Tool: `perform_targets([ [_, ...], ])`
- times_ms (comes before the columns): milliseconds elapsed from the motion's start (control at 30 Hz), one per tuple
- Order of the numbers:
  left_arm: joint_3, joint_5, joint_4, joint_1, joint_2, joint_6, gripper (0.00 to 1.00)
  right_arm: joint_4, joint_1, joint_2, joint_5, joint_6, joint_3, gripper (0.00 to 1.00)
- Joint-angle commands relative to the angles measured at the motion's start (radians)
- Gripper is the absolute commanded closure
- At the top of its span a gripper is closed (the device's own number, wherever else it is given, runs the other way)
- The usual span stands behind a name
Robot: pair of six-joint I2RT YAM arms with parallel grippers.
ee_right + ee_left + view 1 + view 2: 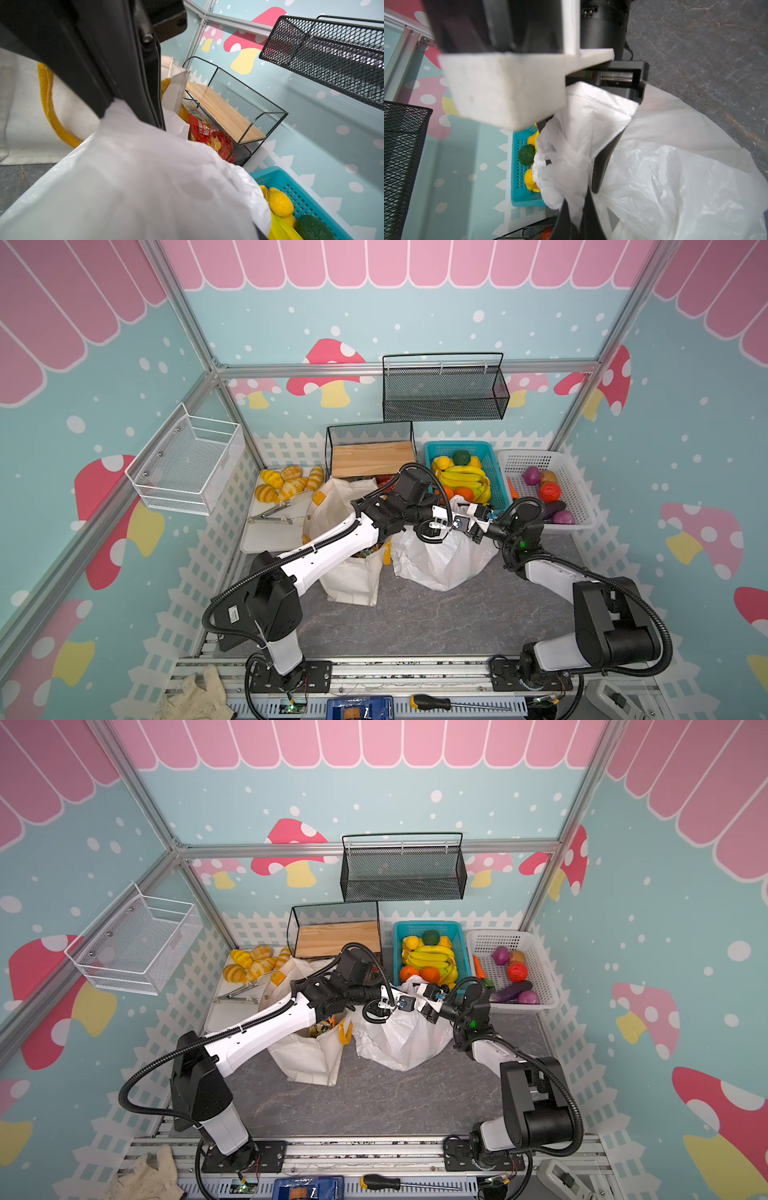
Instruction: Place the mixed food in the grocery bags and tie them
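Observation:
The white plastic bag (440, 560) (399, 1044) stands mid-table, right of the cream canvas tote (349, 576) (307, 1060), where snack packets (320, 1029) show in the mouth. Both grippers meet above the plastic bag's top. My left gripper (446, 526) (576, 207) is shut on a bunched strip of the plastic bag (675, 176). My right gripper (467, 526) (577, 149) faces it, one black finger (604, 164) beside the same bunch, jaws apart around it. Plastic (135, 176) fills the right wrist view and hides those jaws there. A purple eggplant (555, 508) lies in the white basket (582, 489).
A teal basket (496, 472) of bananas and citrus sits just behind the plastic bag. A black mesh shelf (370, 456) with a wooden board holds a red packet (207, 133) underneath. A tray (266, 535) with bread rolls and tongs lies at left. Wire baskets hang on the walls.

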Motion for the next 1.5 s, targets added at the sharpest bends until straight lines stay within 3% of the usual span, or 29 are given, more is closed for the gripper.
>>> perform_targets([
  [0, 0.032, 0.044, -0.034, 0.000, -0.002, 0.035, 1.00, 0.009, 0.010, 0.023, -0.043, -0.008, 0.036, 0.54],
  [233, 0.038, 0.029, -0.037, 0.000, 0.015, 0.030, 1.00, 0.045, 0.037, 0.043, -0.066, 0.026, 0.041, 0.66],
  [467, 0.053, -0.011, -0.037, 0.000, 0.025, -0.006, 0.99, 0.154, 0.037, 0.020, -0.015, 0.120, -0.026, 1.00],
  [700, 0.067, -0.103, -0.059, 0.009, -0.002, -0.144, 0.62, 0.265, 0.038, -0.066, 0.095, 0.220, -0.155, 1.00],
  [900, 0.091, -0.043, -0.206, 0.055, -0.006, -0.239, 0.49, 0.249, 0.039, -0.172, 0.197, 0.258, -0.231, 1.00],
  [1067, 0.159, -0.031, -0.294, 0.061, 0.049, -0.282, 0.53, 0.189, 0.055, -0.235, 0.272, 0.264, -0.249, 1.00],
  [1200, 0.185, -0.006, -0.301, 0.062, 0.069, -0.309, 0.68, 0.166, 0.072, -0.256, 0.298, 0.278, -0.253, 1.00],
  [1333, 0.187, 0.035, -0.298, 0.062, 0.072, -0.331, 0.75, 0.174, 0.083, -0.246, 0.273, 0.323, -0.245, 1.00],
  [1467, 0.216, -0.002, -0.295, 0.062, 0.077, -0.406, 0.94, 0.168, 0.093, -0.239, 0.241, 0.369, -0.239, 1.00],
])
